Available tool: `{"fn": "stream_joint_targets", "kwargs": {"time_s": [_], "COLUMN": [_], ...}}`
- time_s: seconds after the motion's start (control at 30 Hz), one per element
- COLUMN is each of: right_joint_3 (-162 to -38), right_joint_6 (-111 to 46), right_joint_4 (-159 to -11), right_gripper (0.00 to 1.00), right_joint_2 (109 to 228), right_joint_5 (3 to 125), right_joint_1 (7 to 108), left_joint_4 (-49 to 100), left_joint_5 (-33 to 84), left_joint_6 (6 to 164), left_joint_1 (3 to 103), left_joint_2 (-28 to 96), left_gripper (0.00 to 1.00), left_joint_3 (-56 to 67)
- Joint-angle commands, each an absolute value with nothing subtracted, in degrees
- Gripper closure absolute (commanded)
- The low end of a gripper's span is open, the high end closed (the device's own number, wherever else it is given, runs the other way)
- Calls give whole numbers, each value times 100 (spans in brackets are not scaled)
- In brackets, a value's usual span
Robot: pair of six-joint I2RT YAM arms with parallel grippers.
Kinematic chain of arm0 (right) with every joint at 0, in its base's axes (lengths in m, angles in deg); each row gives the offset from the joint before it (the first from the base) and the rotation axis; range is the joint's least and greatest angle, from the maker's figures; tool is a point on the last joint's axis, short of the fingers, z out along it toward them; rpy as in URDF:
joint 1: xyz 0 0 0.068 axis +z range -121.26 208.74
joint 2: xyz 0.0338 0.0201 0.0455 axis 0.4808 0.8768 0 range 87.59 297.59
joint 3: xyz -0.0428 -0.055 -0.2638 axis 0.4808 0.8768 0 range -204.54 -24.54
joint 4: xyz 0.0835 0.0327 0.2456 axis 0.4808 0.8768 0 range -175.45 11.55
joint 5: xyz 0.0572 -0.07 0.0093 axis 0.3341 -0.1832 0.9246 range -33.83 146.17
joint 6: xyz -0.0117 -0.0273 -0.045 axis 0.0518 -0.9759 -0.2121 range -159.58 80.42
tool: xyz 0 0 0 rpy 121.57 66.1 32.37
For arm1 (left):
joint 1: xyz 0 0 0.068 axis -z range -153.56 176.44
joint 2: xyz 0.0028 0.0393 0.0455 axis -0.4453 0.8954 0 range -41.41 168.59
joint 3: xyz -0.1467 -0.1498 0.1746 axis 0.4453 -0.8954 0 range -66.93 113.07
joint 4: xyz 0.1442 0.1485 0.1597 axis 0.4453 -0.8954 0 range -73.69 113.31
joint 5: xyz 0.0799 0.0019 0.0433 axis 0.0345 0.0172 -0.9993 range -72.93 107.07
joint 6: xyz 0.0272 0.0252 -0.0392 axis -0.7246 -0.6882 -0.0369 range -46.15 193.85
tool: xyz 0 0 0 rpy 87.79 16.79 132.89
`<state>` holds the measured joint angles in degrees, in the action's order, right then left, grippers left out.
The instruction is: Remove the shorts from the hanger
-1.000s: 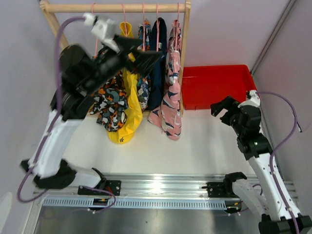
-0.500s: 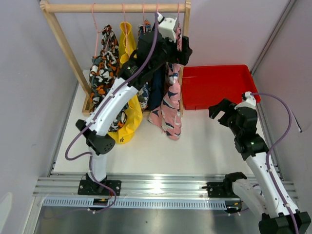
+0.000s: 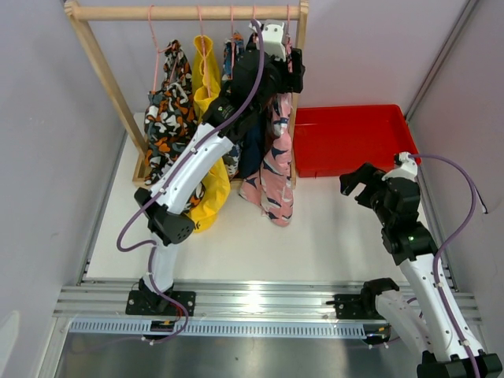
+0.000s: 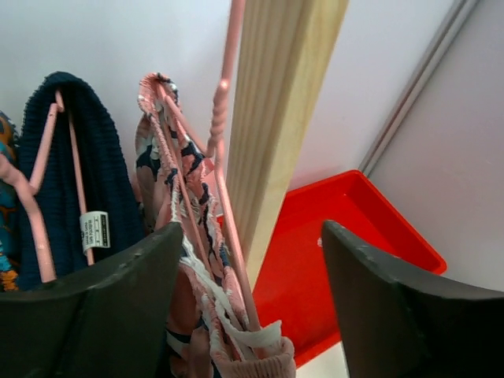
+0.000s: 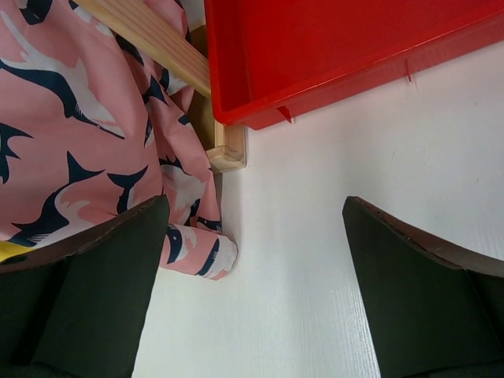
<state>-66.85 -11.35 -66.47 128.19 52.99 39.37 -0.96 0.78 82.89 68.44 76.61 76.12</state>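
Several shorts hang on pink hangers from a wooden rail [image 3: 189, 12]: camouflage [image 3: 165, 118], yellow [image 3: 208, 157], blue-orange print [image 3: 231, 55], navy [image 3: 253, 134] and pink shorts [image 3: 276, 169] at the right end. My left gripper [image 3: 290, 72] is raised to the top of the pink shorts. In the left wrist view the gripper [image 4: 252, 315] is open, and the pink waistband [image 4: 197, 268] and its hanger wire [image 4: 228, 197] lie between the fingers, near the left one. My right gripper [image 3: 361, 183] hovers open over the table, empty [image 5: 252, 299], beside the pink shorts' leg [image 5: 87, 142].
A red bin [image 3: 350, 138] stands right of the rack. The rack's wooden right post [image 4: 287, 102] rises just behind the pink hanger, and its foot [image 5: 227, 150] rests on the white table. Grey walls close in on both sides.
My left arm swung from the rack's left side across to the pink shorts' hanger at the right end, and its jaws have narrowed a little. The right arm barely moved.
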Motion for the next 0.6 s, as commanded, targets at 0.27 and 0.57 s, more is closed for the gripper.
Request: {"fn": "stream_joint_targets", "kwargs": {"time_s": [0.27,0.57], "right_joint_3": [-6611,-6559], "right_joint_6": [-1216,-1207], "right_joint_4": [-6813,-6857], "right_gripper": [0,1], "right_joint_2": [12855,12873], "right_joint_5": [5301,5371], "right_joint_1": [3850,3762], "left_joint_4": [11,-42], "left_joint_5": [-350,-402], "left_joint_6": [8176,8193], "left_joint_1": [6731,6626], "left_joint_2": [7821,8067], "left_gripper": [39,68], "left_joint_3": [7730,7827]}}
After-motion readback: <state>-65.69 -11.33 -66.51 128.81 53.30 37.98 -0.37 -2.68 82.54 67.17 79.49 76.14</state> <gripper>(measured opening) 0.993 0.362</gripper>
